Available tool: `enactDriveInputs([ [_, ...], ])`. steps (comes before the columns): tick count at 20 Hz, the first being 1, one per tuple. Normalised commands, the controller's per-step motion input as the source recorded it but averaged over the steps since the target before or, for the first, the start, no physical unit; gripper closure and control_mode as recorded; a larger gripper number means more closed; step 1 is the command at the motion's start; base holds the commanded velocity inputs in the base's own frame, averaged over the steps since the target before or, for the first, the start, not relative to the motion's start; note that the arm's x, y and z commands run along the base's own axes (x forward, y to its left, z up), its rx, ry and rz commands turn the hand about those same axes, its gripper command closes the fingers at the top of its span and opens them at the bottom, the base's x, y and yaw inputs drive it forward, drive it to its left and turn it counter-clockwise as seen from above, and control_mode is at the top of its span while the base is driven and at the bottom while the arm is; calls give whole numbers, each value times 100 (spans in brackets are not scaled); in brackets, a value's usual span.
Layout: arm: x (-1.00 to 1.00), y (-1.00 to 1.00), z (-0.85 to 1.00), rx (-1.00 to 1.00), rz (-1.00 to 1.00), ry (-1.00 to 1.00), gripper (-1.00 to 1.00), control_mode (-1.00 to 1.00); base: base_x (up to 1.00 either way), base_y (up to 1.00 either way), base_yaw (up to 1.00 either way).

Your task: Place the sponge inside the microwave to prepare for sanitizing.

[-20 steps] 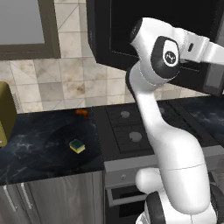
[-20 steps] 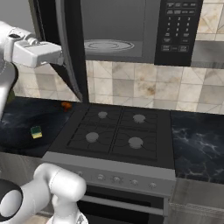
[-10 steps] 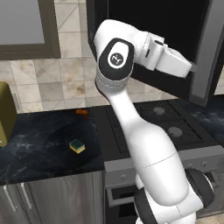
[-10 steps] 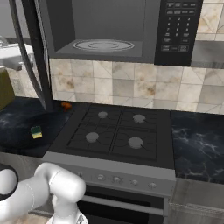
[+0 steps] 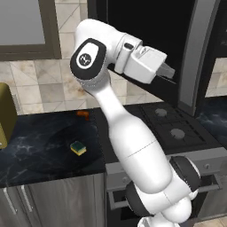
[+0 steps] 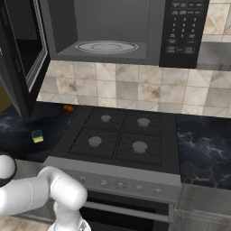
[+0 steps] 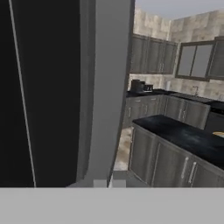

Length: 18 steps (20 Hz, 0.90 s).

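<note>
So the microwave (image 6: 113,38) door (image 5: 197,53) is swung wide open, out to the left of the box, which makes sense since the whole point is getting the sponge (image 5: 78,147) in there. From the right base view you can see straight into the grey cavity with the round glass turntable (image 6: 106,46) sitting bare, ready for something to land on it.

The sponge isn't anywhere near it yet though. It's lying flat on the dark worktop (image 5: 40,150) left of the stove (image 6: 119,137), green side up, on its own, with a small orange thing (image 5: 82,114) further back by the tiled wall. Nothing is touching it.

The hand (image 5: 167,72) is up high by the open door, fingers pressed together with nothing between them. My guess is it's parked there because it was dealing with the door, and the edge of that door sits right in front of the hand camera. Next job, I'd say, is swinging down to the worktop, and the fingers will have to spread before they can take the sponge.

Writing: the button panel (image 6: 182,27) on the right of the microwave has rows of keys, but the labels are too small and blurry to read. The arm's wrist has a round logo badge (image 5: 84,59), can't make out letters. No brand names that I can see.
</note>
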Motion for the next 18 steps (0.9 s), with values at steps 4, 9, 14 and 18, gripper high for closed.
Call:
enactDriveInputs([
  [4,44,0,0,0,6,0,-100,-100,0,0,0],
  [9,0,4,0,0,5,1,-100,-100,0,0,0],
  [14,-69,21,0,0,0,0,-100,-100,0,0,0],
  [18,-88,20,0,0,0,0,-100,-100,0,0,0],
])
